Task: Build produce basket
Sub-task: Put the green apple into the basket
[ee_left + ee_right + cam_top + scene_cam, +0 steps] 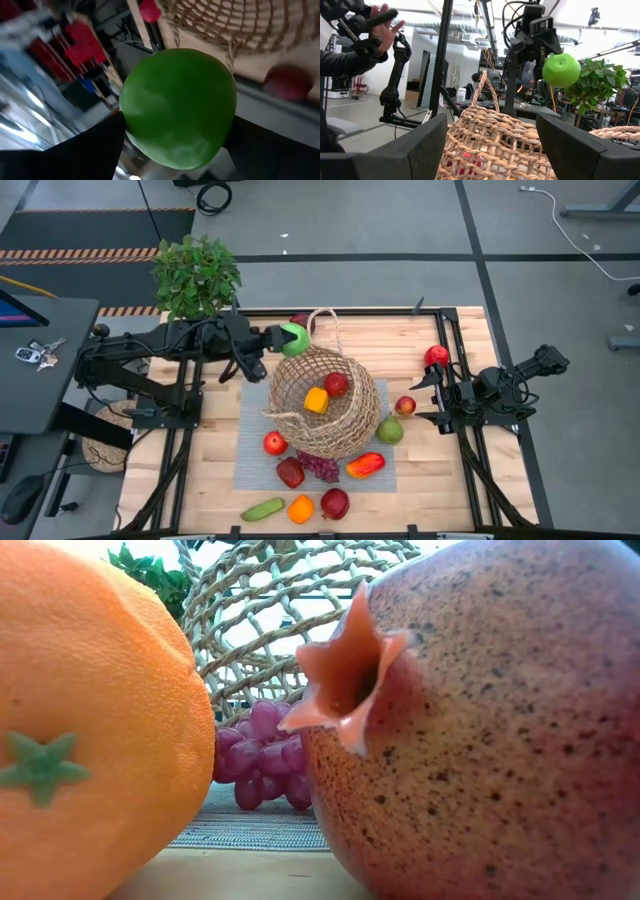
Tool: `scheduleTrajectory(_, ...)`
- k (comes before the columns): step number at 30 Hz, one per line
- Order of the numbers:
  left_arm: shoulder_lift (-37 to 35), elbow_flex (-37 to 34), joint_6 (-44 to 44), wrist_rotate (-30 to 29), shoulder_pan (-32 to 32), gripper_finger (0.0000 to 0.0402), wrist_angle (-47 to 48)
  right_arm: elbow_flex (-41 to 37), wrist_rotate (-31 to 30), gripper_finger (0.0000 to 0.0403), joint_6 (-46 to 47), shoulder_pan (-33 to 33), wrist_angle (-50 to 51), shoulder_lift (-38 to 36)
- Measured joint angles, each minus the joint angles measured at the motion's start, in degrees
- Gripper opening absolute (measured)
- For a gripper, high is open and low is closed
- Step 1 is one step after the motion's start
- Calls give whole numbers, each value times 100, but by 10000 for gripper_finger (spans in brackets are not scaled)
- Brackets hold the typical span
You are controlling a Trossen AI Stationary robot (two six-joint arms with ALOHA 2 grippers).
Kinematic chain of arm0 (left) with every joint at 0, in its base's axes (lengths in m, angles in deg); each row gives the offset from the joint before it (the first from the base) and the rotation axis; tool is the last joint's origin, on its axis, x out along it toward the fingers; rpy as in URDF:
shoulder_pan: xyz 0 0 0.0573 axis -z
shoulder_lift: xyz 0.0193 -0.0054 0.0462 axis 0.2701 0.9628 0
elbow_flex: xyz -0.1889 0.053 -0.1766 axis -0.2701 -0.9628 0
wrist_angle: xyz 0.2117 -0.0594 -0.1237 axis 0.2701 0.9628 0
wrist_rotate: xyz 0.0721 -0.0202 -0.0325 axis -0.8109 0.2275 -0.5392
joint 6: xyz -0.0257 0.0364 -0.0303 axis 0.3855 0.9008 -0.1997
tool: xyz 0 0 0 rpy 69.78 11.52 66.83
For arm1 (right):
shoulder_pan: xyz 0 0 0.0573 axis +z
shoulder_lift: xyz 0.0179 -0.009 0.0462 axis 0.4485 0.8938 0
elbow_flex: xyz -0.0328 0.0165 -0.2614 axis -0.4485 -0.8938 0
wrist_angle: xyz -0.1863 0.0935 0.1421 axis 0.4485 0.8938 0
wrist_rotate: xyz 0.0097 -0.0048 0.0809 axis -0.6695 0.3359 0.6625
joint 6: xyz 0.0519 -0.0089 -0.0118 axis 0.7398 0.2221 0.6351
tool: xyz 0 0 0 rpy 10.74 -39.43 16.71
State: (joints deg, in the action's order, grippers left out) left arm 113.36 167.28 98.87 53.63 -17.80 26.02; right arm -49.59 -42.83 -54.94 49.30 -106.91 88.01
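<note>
High view shows your left gripper [287, 339] holding a green apple [294, 338] at eleven o'clock of the basket [322, 402]. Move it over the middle, then let go. Your right gripper [428, 392] waits, open and empty, at three o'clock.

Low view: orange [90, 720] cut off at 9 o'clock edge, pomegranate [480, 730] cut off at 3 o'clock edge; together hiding most of basket [290, 620] and table. Grapes [262, 755] only partly seen between them. Left wrist view: background blurred, green apple [177, 107] masking fingers' contact. Right wrist view: basket's sides hidden behind own fingers [395, 150]. Person's arm [385, 30] cut off at 9 o'clock edge.
</note>
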Motion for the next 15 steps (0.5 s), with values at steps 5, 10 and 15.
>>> scheduleTrajectory(5,0,-2,422,-2,0,318,0,1,2,310,1,0,0,0)
scheduleTrajectory(10,0,-2,412,-2,0,318,0,0,1,310,0,0,-1,0)
scheduleTrajectory(15,0,-2,215,-4,0,318,-1,1,1,310,1,0,0,0)
